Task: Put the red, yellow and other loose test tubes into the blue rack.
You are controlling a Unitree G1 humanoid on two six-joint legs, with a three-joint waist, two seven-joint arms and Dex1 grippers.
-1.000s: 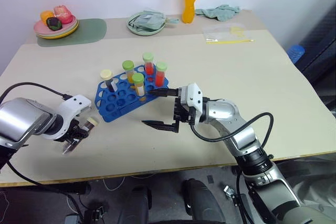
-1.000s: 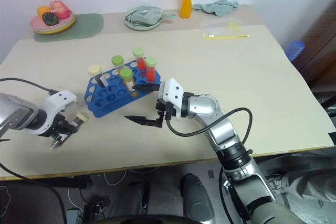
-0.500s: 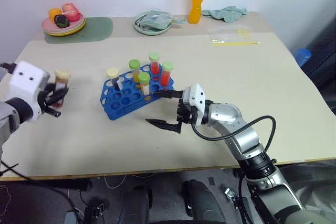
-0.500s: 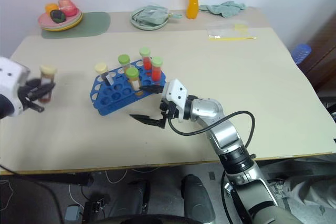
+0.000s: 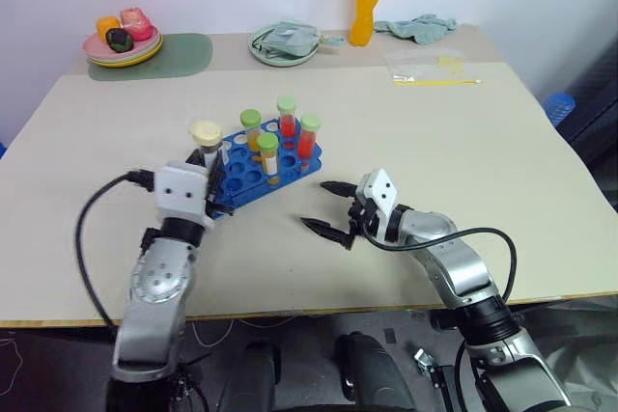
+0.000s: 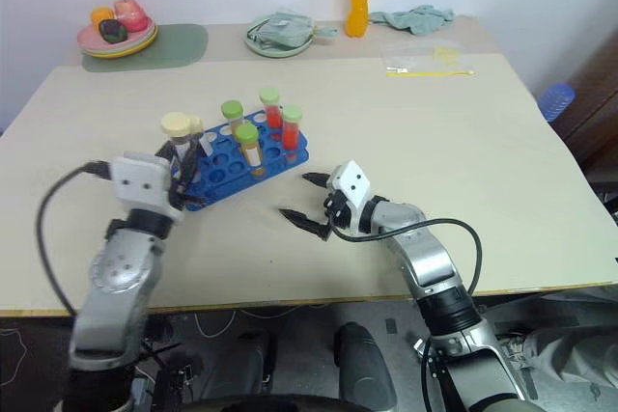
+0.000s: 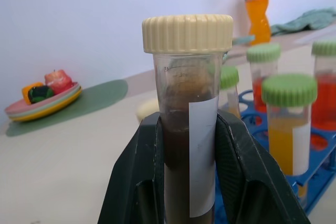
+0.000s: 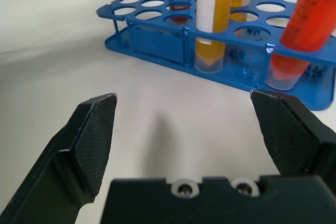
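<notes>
While the left gripper (image 7: 186, 169) clamps a brown tube (image 7: 186, 129) with a cream cap upright between its fingers (image 7: 137, 182), that tube stands just at the rack's (image 5: 237, 178) near-left end, above the table (image 5: 406, 132) and not yet in a hole. Several tubes already sit upright in the rack: two red ones (image 5: 309, 137) with green caps at the far end, two yellow ones (image 5: 267, 153) with green caps nearer the middle, and another brown one partly hidden behind the held tube. To the right of the rack, apart from it, the right gripper (image 5: 328, 209) hangs low over the table with its jaws spread wide and nothing between them, pointing toward the rack.
</notes>
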